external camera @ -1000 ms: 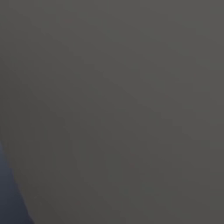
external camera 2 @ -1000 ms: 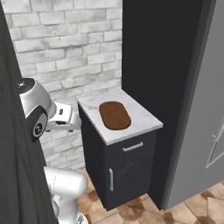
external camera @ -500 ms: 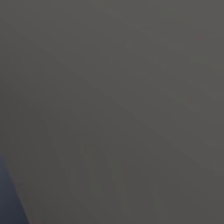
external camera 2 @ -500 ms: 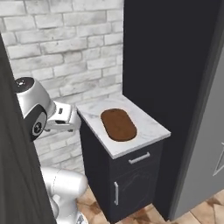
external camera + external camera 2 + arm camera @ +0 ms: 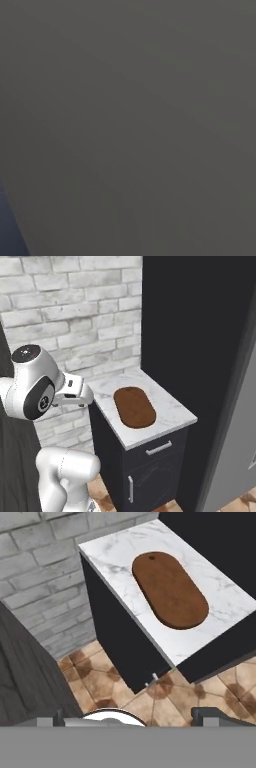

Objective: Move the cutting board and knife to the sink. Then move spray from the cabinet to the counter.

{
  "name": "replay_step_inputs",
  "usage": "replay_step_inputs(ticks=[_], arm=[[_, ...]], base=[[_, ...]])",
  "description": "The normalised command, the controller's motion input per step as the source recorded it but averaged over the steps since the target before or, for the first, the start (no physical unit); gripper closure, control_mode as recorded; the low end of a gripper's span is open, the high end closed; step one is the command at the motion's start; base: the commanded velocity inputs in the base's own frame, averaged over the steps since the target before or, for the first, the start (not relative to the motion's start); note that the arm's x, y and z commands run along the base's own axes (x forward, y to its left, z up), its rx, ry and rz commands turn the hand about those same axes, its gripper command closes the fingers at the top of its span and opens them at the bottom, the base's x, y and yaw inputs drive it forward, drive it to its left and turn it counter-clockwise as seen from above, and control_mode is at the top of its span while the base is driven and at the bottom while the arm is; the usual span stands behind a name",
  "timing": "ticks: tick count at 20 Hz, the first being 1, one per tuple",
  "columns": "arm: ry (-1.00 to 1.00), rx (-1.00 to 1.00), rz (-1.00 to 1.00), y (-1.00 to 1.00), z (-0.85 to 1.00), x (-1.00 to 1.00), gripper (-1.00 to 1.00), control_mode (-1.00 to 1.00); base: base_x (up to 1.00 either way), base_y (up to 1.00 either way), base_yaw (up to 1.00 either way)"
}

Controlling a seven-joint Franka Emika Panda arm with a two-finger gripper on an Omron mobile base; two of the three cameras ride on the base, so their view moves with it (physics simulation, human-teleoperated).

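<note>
We see the cutting board (image 5: 134, 406) as a flat, dark-brown wooden oval with rounded ends and a smooth, faintly grained face; in the hand view the cutting board (image 5: 169, 589) shows a small hole near one end. It lies flat on the table (image 5: 172, 405), a white marble top with faint grey veins, roughly in the middle of the slab, with bare marble all round it. The table (image 5: 116, 554) sits on a dark cabinet front (image 5: 150, 473) carrying a short silver drawer pull (image 5: 159, 448) and a vertical silver handle (image 5: 130, 489). Behind it we see a whitewashed brick wall (image 5: 75, 316) with rough, uneven courses, and to its right a tall dark panel (image 5: 200, 331). The floor (image 5: 145, 702) below is brown mottled tile.

The hand (image 5: 135, 716) hangs off the left side of the table, higher than its top, well apart from the board, with nothing between its fingertips; the two dark tips stand wide apart at the bottom of the hand view. The board lies ahead of and above the fingertips in that view.
</note>
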Motion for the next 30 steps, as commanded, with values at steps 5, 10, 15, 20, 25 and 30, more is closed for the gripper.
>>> replay_step_inputs(ticks=[5, 10, 15, 20, 25, 30], arm=[[0.00, 0.00, 0.00, 0.00, 0.00, 0.00, -1.00, 1.00], [0.00, 0.00, 0.00, 0.00, 0.00, 0.00, -1.00, 1.00], [0.00, 0.00, 0.00, 0.00, 0.00, 0.00, -1.00, 1.00], [0.00, 0.00, 0.00, 0.00, 0.00, 0.00, -1.00, 1.00], [0.00, 0.00, 0.00, 0.00, 0.00, 0.00, -1.00, 1.00], [0.00, 0.00, 0.00, 0.00, 0.00, 0.00, -1.00, 1.00]], base=[[0.27, -0.01, 0.13], [0.31, 0.06, 0.03], [0.64, 0.14, -0.28], [0.40, 0.02, -0.18], [0.18, 0.00, -0.22], [0.09, 0.00, -0.18]])
